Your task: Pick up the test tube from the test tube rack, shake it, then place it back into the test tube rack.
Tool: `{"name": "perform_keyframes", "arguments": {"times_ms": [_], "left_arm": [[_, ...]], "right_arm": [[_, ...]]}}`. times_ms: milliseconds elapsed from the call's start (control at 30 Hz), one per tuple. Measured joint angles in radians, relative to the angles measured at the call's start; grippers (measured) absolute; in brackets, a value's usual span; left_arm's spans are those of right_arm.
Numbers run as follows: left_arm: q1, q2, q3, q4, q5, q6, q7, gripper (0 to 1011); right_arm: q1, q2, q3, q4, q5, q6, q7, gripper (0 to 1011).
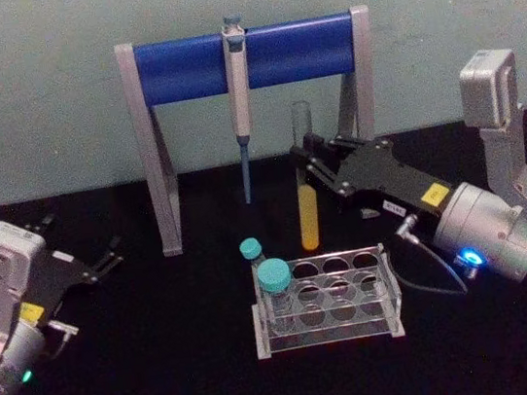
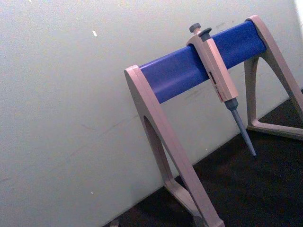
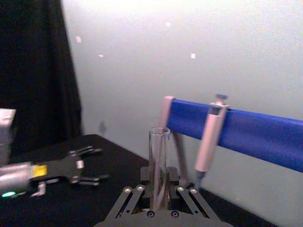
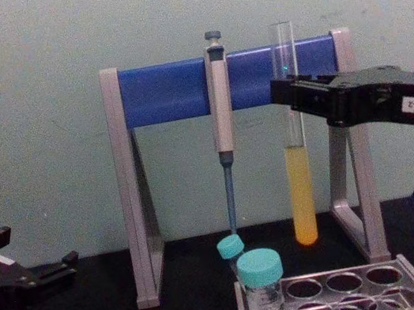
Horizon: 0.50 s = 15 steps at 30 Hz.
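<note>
The pipette stand (image 1: pixel 186 68) is at 12 o'clock of the test tube rack (image 1: pixel 331 341). The right gripper (image 1: pixel 309 157) pinches the test tube (image 1: pixel 309 216) upright, clear of the rack. Probable step: shake. Next move: align over an empty hole. The left gripper (image 1: pixel 105 259) is parked at 9 o'clock, fingers spread.

Right arm reaches in from the right, lifted, and the right gripper (image 1: pixel 309 155) has its jaws clamped on the test tube (image 1: pixel 310 213). Left gripper (image 1: pixel 105 260) sits low at the left, jaws apart.

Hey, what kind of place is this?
Likely a lab bench: a pipette hangs on a stand, capped vials sit in the test tube rack, and the right gripper holds the test tube.
</note>
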Motion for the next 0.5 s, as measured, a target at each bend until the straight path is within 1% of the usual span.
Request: {"name": "perform_keyframes", "arguments": {"times_ms": [67,167,333,500], "left_arm": [[0.0,0.0,0.0,0.0,0.0,0.0,0.0,1001],[0.0,0.0,0.0,0.0,0.0,0.0,0.0,1001],[0.0,0.0,0.0,0.0,0.0,0.0,0.0,1001],[0.0,0.0,0.0,0.0,0.0,0.0,0.0,1001]], "right_arm": [[0.006,-0.012,0.005,0.011,-0.011,0.001,-0.027,217],[0.006,-0.017,0.016,0.019,-0.019,0.006,-0.049,217],[-0.002,-0.016,0.03,0.02,-0.027,0.01,-0.058,217],[-0.018,-0.006,0.051,0.009,-0.035,0.012,-0.065,217]]}}
